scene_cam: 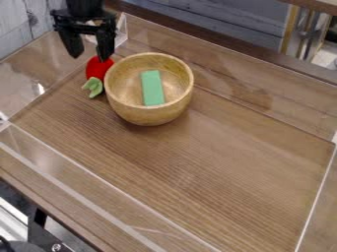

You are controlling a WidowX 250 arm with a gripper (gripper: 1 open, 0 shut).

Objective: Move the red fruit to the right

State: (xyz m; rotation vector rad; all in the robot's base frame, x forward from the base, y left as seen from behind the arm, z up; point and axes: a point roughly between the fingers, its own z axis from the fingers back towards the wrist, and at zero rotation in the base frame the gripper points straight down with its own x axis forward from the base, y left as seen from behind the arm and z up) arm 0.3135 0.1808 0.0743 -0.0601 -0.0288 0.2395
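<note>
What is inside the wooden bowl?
Inside the wooden bowl lies a flat green block, flat on the bottom. Nothing else shows in it. The bit of bowl floor under the block is covered.

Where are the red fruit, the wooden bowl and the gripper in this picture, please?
red fruit [99, 68]: camera view, on its red body.
wooden bowl [175, 102]: camera view, on its outer wall.
gripper [87, 45]: camera view, between its open fingertips.
</note>
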